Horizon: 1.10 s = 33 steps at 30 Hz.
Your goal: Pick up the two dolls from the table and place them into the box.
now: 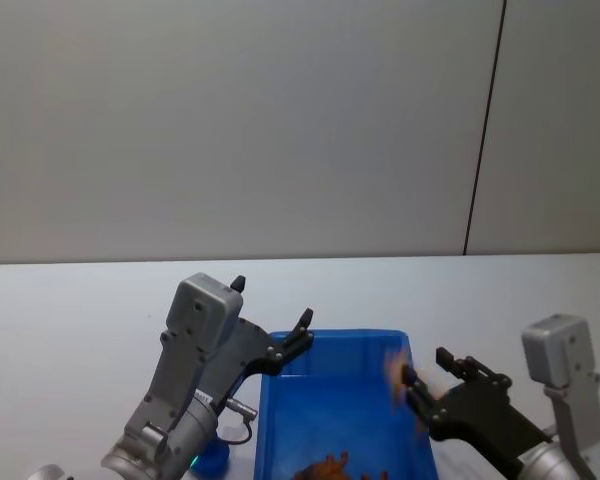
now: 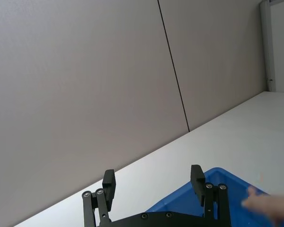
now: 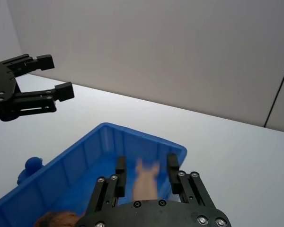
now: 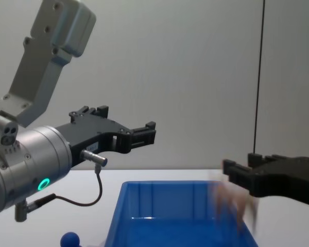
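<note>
The box (image 1: 350,336) is a bright blue bin at the table's near edge. My right gripper (image 1: 427,368) hangs over its right rim, jaws open, and the pale pink doll (image 1: 395,372) shows as a blur just under the fingers, loose between them (image 3: 145,183) and dropping toward the bin (image 4: 237,201). The deep blue doll (image 1: 212,456) stands on the table just outside the box's left wall (image 3: 32,165). Above that left rim my left gripper (image 1: 272,300) is raised, open and empty (image 2: 153,179).
A brown-orange toy (image 1: 325,468) lies on the box floor near the front. White table (image 1: 70,320) stretches left, right and behind the box, up to a grey wall with a dark vertical seam (image 1: 483,130).
</note>
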### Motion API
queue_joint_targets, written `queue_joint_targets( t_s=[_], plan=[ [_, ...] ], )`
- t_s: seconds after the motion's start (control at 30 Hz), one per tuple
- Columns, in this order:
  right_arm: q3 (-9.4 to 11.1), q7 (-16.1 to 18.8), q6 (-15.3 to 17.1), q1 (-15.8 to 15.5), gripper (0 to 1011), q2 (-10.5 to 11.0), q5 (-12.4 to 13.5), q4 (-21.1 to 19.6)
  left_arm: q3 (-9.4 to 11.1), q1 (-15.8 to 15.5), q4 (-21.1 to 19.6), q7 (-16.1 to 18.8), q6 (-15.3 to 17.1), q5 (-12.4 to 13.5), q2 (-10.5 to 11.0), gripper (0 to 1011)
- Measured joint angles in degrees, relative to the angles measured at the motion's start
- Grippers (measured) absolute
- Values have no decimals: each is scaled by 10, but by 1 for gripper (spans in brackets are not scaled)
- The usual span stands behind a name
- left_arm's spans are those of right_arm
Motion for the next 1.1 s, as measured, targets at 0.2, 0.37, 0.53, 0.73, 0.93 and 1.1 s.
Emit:
queue_joint_targets(
  t_s=[0.2,0.37,0.53,0.73,0.93,1.1],
  plan=[
    [-4,10,8,15,669,-10,1,14,0,0,0,0,0,0,0,1002],
    [-4,10,12,23,821,-15,3,24,0,0,0,0,0,0,0,1001],
    [-2,-1,13,25,940,-17,5,28,0,0,0,0,0,0,0,1002],
    [3,-24,14,22,1001,-15,8,28,0,0,0,0,0,0,0,1001],
    [9,-51,15,13,1001,-10,12,21,0,0,0,0,0,0,0,1002],
    [14,-71,16,4,1001,-5,16,14,0,0,0,0,0,0,0,1002]
  ],
)
